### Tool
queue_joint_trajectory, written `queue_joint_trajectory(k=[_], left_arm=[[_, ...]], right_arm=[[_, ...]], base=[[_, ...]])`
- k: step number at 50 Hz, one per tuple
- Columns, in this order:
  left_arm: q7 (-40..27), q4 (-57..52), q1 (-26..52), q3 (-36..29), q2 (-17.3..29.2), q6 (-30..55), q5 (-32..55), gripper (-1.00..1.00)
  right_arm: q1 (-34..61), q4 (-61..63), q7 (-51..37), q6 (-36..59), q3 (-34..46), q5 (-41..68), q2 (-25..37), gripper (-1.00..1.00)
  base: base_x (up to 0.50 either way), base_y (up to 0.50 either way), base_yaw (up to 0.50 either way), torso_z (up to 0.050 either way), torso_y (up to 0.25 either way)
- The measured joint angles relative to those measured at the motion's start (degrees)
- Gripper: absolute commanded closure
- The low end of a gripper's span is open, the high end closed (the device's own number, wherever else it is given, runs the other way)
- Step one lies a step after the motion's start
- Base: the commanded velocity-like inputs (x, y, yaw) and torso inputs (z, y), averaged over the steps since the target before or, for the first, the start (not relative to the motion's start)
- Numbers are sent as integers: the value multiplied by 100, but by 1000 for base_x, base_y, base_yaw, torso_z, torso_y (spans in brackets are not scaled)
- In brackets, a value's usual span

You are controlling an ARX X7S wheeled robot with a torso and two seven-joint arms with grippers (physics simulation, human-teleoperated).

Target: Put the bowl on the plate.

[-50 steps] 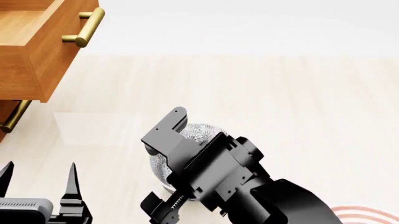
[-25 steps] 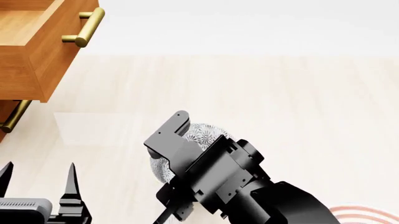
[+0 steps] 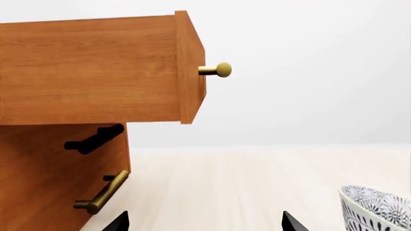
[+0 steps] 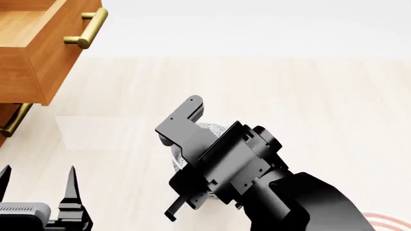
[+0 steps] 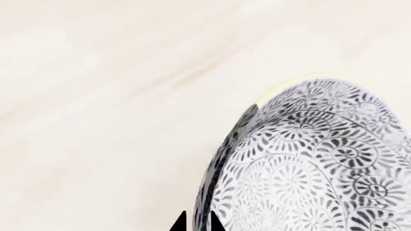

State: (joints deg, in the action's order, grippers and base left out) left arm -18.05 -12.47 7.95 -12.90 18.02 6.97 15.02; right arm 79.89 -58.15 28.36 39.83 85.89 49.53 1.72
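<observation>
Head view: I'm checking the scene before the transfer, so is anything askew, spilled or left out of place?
Only the top drawer of the wooden cabinet stands pulled out. The bowl shows no damage or spill. The right gripper pinches its rim, and the plate barely shows.

setting: a simulated home-like room is showing | evidence: wooden drawer cabinet (image 3: 90, 72) with brass handles (image 4: 86, 28) is standing open | pale wood-grain surface (image 4: 270, 86) is spreading below | patterned bowl (image 5: 321, 163) is suggesting household tableware
</observation>
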Motion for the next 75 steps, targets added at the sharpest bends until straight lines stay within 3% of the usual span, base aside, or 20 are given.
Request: queue_joint_trajectory(k=[29, 75], left_arm=[[-62, -123, 28, -55, 48, 87, 39, -100], [-59, -39, 63, -137, 80, -33, 96, -100]], right_arm=[[955, 2464, -1456, 1016, -403, 432, 1668, 100], [1987, 5244, -3148, 3931, -391, 1462, 3826, 100]], base=[[0, 0, 0, 0, 1], [0, 0, 0, 0, 0]])
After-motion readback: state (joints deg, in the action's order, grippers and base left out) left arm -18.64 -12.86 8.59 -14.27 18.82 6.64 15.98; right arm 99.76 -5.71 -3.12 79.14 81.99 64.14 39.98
